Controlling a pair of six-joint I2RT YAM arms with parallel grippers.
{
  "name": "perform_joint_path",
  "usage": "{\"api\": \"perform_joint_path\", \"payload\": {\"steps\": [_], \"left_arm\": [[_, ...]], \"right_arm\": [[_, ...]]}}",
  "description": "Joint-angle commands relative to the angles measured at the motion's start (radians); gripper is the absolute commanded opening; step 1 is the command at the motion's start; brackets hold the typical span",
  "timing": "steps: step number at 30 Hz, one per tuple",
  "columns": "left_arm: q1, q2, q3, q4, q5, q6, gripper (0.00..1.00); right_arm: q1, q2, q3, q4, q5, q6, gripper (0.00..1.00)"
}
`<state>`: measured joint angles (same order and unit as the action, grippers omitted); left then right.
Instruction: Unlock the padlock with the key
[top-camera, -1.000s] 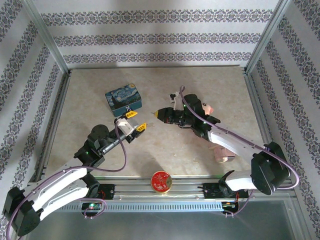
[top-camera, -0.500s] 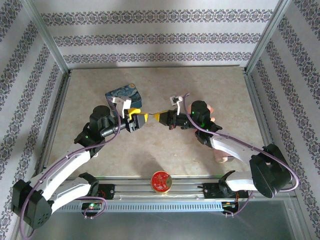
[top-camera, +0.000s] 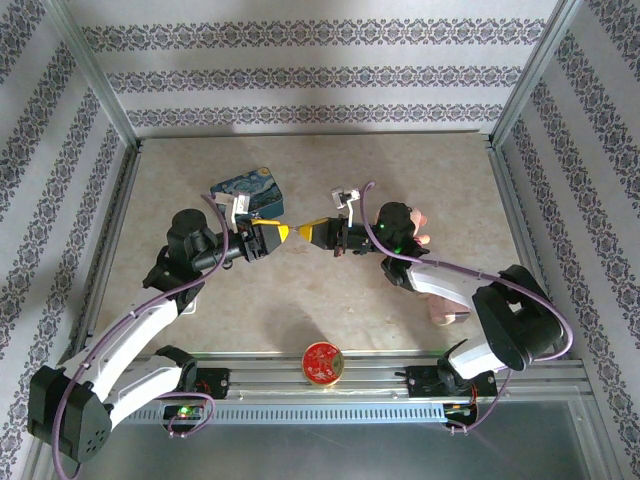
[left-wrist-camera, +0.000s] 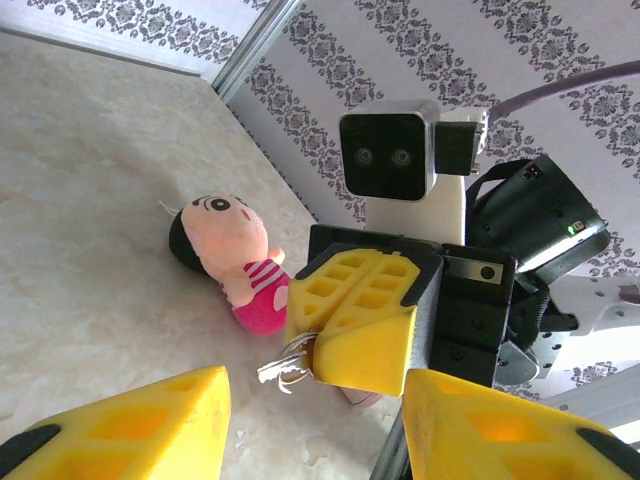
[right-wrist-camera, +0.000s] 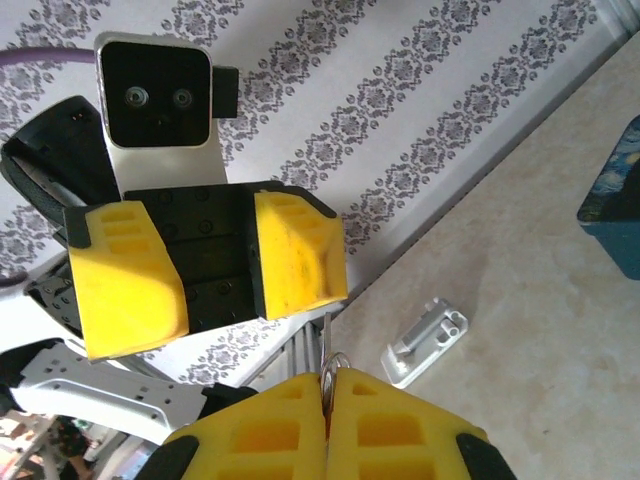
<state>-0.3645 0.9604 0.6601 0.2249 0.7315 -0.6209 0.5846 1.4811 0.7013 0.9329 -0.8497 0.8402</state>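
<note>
Out in the middle of the table (top-camera: 330, 290), on the overhead camera, I have both arms stretched in toward each other. The left gripper (top-camera: 280, 233) and the right gripper (top-camera: 308, 233) sit tip to tip, with hardly a gap between their yellow ends. The blue painted tin (top-camera: 245, 193) lies just behind the left gripper, toward the far edge. A round red-and-gold disc (top-camera: 323, 362) rests on the rail at the near edge, about midway along it. A small doll (top-camera: 418, 215) peeks out from under the right arm, right of the table's middle. The key is too small for me to make out from up here. On my left wrist camera, that arm's own fingers (left-wrist-camera: 130, 425) stand wide apart at the bottom corners, with nothing between them. Straight ahead is the right gripper (left-wrist-camera: 345, 315), its yellow pads pressed together. The key (left-wrist-camera: 285, 365), with its little silvery ring, pokes out of the tips toward me. The doll (left-wrist-camera: 230, 255) lies on the table beyond. On my right wrist camera, the arm's own fingers (right-wrist-camera: 260, 440) are clamped on the key (right-wrist-camera: 327, 355), a thin sliver standing out of the seam with its ring. Facing it, the left gripper (right-wrist-camera: 215, 270) has its pads spread, with a black gap between them. The key points at the lower edge of one pad, and I cannot tell whether it touches. A small white plastic piece (right-wrist-camera: 425, 340) lies on the table behind, and a corner of the tin (right-wrist-camera: 615, 215) shows at the right.
</note>
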Motion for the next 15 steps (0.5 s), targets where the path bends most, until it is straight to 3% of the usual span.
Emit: {"api": "perform_joint_path", "payload": {"steps": [1,15], "left_arm": [[0.009,0.01,-0.003,0.033,0.031,0.012,0.49],[0.008,0.028,-0.033,0.156,0.057,-0.046,0.41]], "right_arm": [[0.003,0.014,0.036,0.118,-0.031,0.043,0.0],[0.026,0.019,0.036,0.128,-0.023,0.051,0.0]]}}
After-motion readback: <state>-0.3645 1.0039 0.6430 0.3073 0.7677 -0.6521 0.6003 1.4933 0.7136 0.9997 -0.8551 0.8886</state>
